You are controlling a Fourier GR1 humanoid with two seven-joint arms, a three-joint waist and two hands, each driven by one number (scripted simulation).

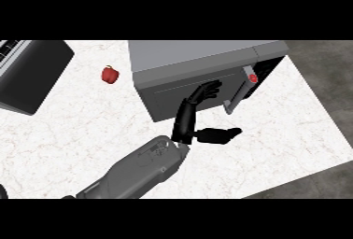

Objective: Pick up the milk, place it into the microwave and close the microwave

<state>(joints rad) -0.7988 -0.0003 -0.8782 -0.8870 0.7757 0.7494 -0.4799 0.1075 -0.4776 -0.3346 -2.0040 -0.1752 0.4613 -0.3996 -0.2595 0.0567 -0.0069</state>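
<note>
The grey microwave (200,55) stands at the back of the counter. Its door (169,95) is swung almost shut, with a narrow dark control panel at the right by the handle (236,95). My left hand (186,119) is open, with straight fingers (205,91) touching the door's front and the thumb sticking out to the right. No milk is visible; the microwave's inside is hidden behind the door. My right hand does not show.
A red bell pepper (110,74) lies on the white marble counter (69,135), left of the microwave. A black appliance (31,74) fills the far left corner. The counter's edge (324,116) runs diagonally down the right side, with dark floor beyond.
</note>
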